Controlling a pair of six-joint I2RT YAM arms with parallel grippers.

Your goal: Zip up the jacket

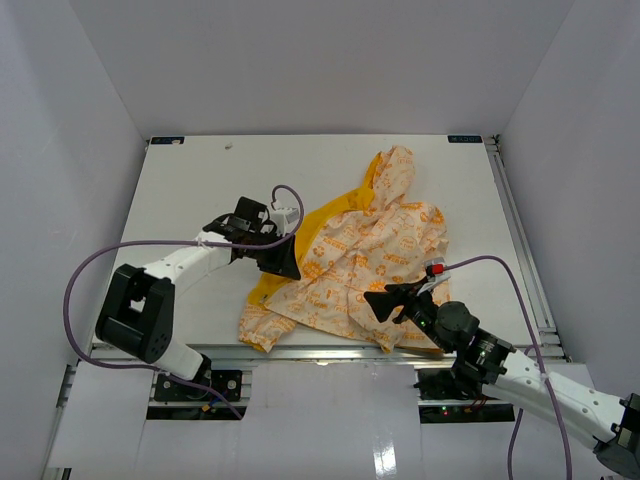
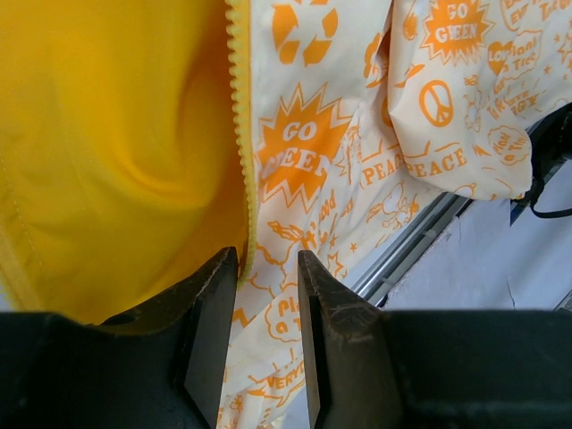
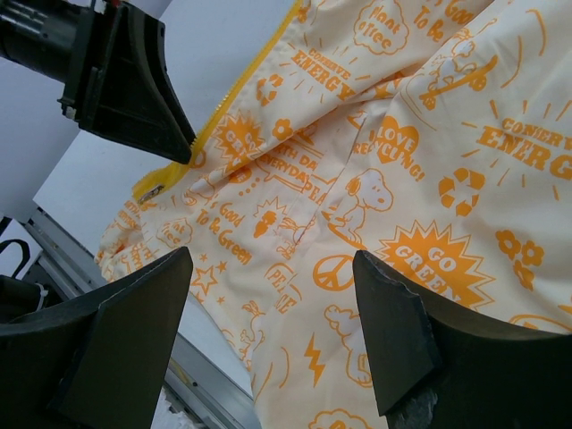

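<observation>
The left gripper (image 2: 268,259) has its jaws narrowly parted, and the yellow zipper edge (image 2: 239,134) runs down to the gap, against one finger's inner face. It sits at the jacket's (image 1: 380,235) left front edge, where the yellow lining (image 2: 116,134) lies folded open. The right gripper (image 3: 273,268) hangs wide open above the printed front near the hem. The jacket lies spread across the middle of the table (image 1: 200,180).

Jacket (image 1: 385,250): soft thin cream cloth, matt, creased, orange print. Lining (image 2: 116,134): smooth yellow cloth, slight sheen. Zipper edge (image 2: 239,107): yellow plastic teeth. Counter (image 1: 200,180): smooth matt white. Left gripper (image 2: 266,259): matt black plastic, scuffed.
</observation>
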